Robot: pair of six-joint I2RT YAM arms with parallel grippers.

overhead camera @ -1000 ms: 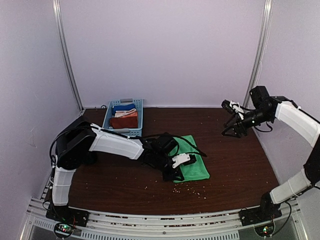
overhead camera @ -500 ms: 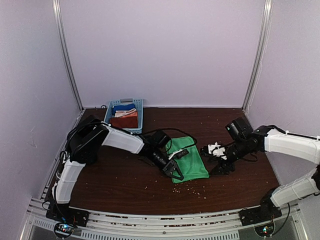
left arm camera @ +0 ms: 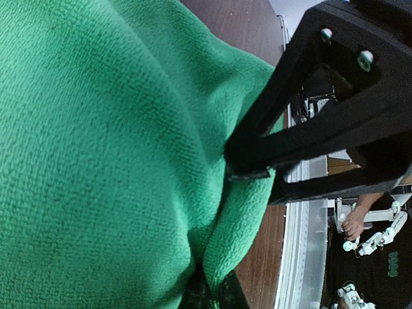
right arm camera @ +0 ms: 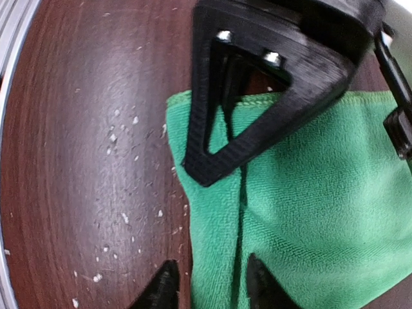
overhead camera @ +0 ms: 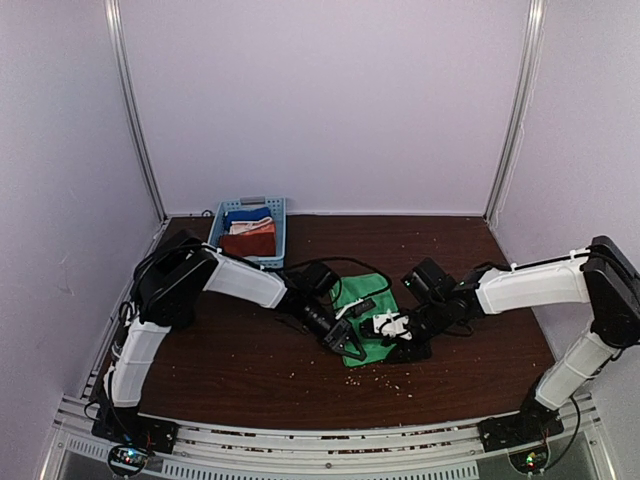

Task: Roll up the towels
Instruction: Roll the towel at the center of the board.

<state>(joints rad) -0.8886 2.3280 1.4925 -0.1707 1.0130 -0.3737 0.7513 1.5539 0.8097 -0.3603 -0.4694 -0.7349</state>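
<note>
Fuzzy green towel (overhead camera: 375, 298) lies rumpled mid-tabletop (overhead camera: 480, 365); left tool (overhead camera: 351, 346) is pinched on its near fold, right tool (right arm camera: 211, 288) fingers apart, straddling a hemmed corner

White shells cover the left arm (overhead camera: 240, 285) and right arm (overhead camera: 527, 285) between black joints, with black cables (overhead camera: 350, 260) and black triangular fingers (right arm camera: 257, 122) bearing silver screws (right arm camera: 270, 59).

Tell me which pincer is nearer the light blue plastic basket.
Left. The left pincer grips the near edge of the bright green cloth towel, on the side toward the light blue plastic basket; the right pincer sits just right of it, farther away.
</note>
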